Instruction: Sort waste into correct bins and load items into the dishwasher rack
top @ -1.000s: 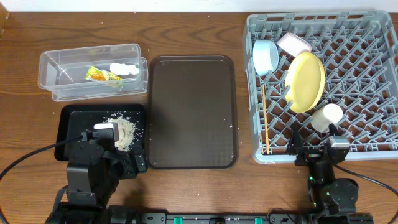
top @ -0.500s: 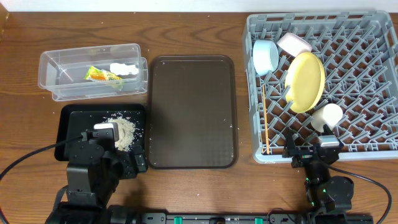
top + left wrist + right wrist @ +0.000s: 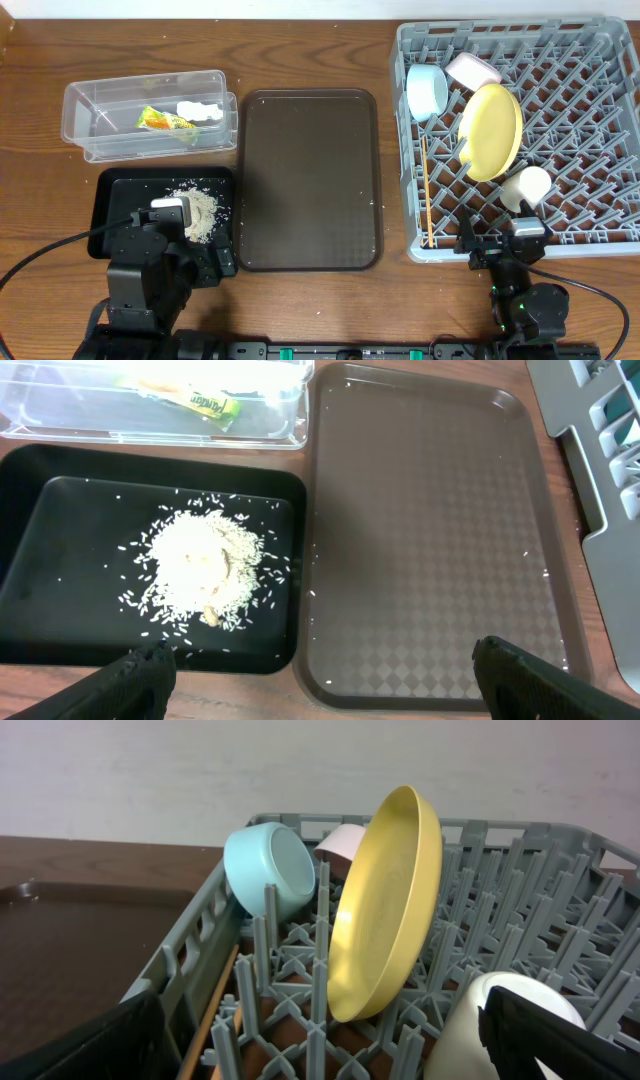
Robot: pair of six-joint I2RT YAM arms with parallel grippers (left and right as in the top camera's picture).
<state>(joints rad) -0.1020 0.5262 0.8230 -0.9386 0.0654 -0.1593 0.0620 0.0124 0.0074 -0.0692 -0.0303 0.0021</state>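
The grey rack (image 3: 590,120) holds the yellow plate (image 3: 492,130) on edge, the light blue bowl (image 3: 427,90), the pale cup (image 3: 472,68), the white bowl (image 3: 527,187) and the chopsticks (image 3: 427,195). The clear tub (image 3: 90,110) holds the snack wrapper (image 3: 165,121) and the tissue (image 3: 200,110). The rice (image 3: 197,210) lies in the black tray (image 3: 125,200). My left gripper (image 3: 320,660) is open and empty, well above the front part of the black tray. My right gripper (image 3: 320,1035) is open and empty at the rack's front edge, near the white bowl (image 3: 500,1020).
The dark brown serving tray (image 3: 308,180) lies between the bins and the rack, with a few stray rice grains on it. Both arm bases stand at the table's front edge. Bare wood shows at the back and far left.
My right arm has shifted slightly left and back toward the table's front edge. The left arm and all objects have not moved.
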